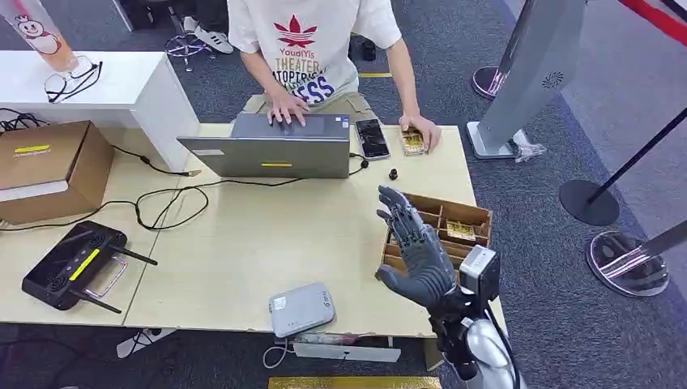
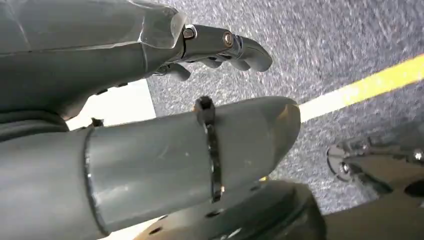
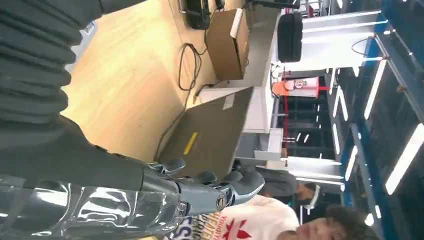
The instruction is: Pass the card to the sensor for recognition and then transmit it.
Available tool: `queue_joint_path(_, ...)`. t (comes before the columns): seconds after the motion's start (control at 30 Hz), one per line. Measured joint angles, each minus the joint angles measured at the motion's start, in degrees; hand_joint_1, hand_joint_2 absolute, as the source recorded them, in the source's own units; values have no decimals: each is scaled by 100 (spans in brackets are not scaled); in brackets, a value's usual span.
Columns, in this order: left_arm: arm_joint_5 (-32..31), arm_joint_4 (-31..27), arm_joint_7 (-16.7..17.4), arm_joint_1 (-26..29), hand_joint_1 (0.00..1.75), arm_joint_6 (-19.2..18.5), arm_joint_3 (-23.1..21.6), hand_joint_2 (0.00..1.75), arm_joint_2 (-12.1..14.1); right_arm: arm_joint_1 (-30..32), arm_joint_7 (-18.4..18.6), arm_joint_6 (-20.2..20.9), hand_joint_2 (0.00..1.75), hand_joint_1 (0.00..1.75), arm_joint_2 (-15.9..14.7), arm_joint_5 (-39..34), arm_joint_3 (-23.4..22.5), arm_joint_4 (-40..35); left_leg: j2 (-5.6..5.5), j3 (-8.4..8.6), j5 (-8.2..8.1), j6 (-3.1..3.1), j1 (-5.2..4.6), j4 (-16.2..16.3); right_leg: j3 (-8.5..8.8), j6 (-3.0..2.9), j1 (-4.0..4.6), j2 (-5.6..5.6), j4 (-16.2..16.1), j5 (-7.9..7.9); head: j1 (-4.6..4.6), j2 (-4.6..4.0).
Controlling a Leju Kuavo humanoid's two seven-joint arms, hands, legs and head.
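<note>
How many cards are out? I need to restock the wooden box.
2 visible: one card in the wooden box, one under the person's hand. The robot hand may hide more.

Even, bright overhead light is cast; long white ceiling light strips (image 3: 372,95) flare, and the grey speckled carpet (image 2: 325,45) is blurred.

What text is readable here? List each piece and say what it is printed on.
"YoudiYis": red, on the person's white T-shirt under a red trefoil logo.
"THEATER": on the same shirt, below that.
Lower shirt lines: partly hidden by the laptop and an arm, not readable whole.
Yellow labels on the laptop, cardboard box and black router: no legible text.
Grey sensor box sticker: too small to read.
</note>
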Motion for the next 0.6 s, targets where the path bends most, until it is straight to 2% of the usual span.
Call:
queue_joint_path(0.13, -18, 0, -42, 29, 0, -130, -2, 0, 75, 147, 15, -2, 0, 0, 105, -4, -39, 123, 1, 0, 0, 0, 0, 0, 0, 0, 0, 0, 0, 0, 0, 0)
queue_joint_path(0.6, -57, 0, -61, 57, 0, -141, -6, 0, 147, 420, 13, 0, 0, 0, 164, -96, -199, 339, 1, 0, 0, 0, 0, 0, 0, 0, 0, 1, -1, 0, 0, 0)
